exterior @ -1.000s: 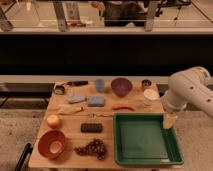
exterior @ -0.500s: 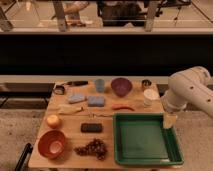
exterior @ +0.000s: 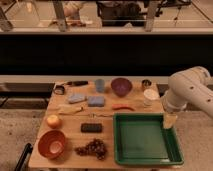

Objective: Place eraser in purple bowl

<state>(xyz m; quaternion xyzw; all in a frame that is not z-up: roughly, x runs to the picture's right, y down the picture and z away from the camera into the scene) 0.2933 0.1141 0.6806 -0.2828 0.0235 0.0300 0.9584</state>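
Camera view of the work table. The gripper (exterior: 170, 121) hangs at the end of the white arm (exterior: 187, 92), over the far right corner of the green tray (exterior: 145, 161). Its jaws stand spread and pinch nothing; the fingers read as one pale shape, so any contact with the tray rim cannot be judged.

From the gripper:
- The white cup (exterior: 150, 96) stands near, at 11 o'clock.
- A small dark can (exterior: 146, 83) lies beyond it on the same bearing.
- The red chili (exterior: 123, 107) lies at 10 o'clock, just off the tray's far edge.
- The purple bowl (exterior: 121, 86) sits upright further out at 10 o'clock, near the table's far edge and well apart from the gripper.
- The eraser (exterior: 91, 128) lies flat on the wooden table (exterior: 107, 122) at 9 o'clock, beside the tray's left wall and apart from it.

From the eraser:
- Two light-blue pads (exterior: 96, 101) lie at 12 o'clock.
- A blue cup (exterior: 99, 85) stands beyond them, left of the purple bowl.
- Dark grapes (exterior: 93, 148) lie at 6 o'clock.
- The orange bowl (exterior: 52, 144) sits at 8 o'clock.
- A round, probably peach-like fruit (exterior: 53, 120) rests at 9 o'clock.
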